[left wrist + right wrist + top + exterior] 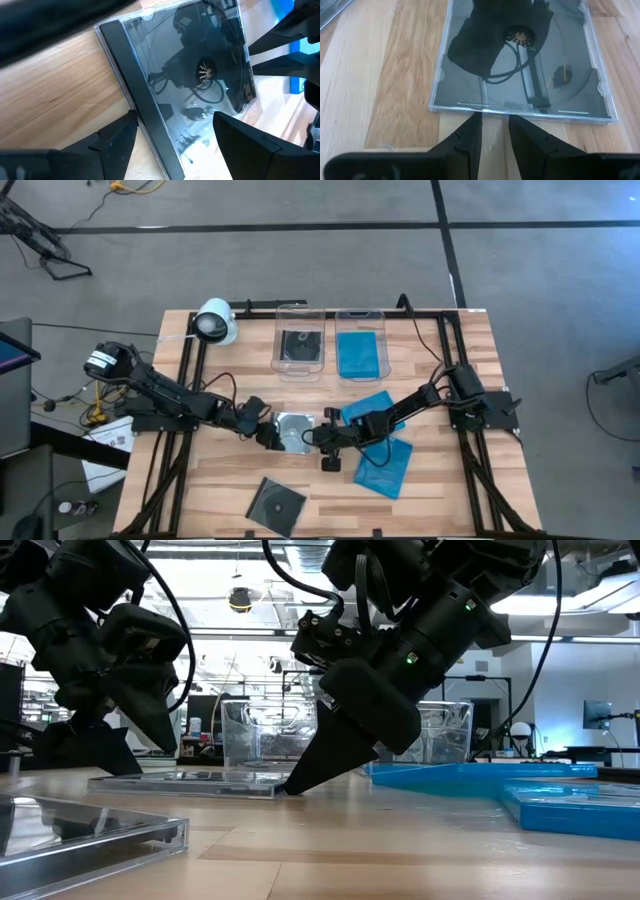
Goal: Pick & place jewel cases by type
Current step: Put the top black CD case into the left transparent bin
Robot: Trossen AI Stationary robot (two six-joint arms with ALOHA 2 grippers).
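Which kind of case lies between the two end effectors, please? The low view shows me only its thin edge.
Observer: A black case with no disc inside, lying flat.
Operator: Thank you. Is either end effector gripping it?
Observer: Neither holds it. The left end effector is open wide close over it, and the right end effector has its narrowly parted tips at the case's edge with nothing between them.
Operator: Which tub would suit it?
Observer: From above, the left tub already holds a black disc case. The right tub holds a blue case.
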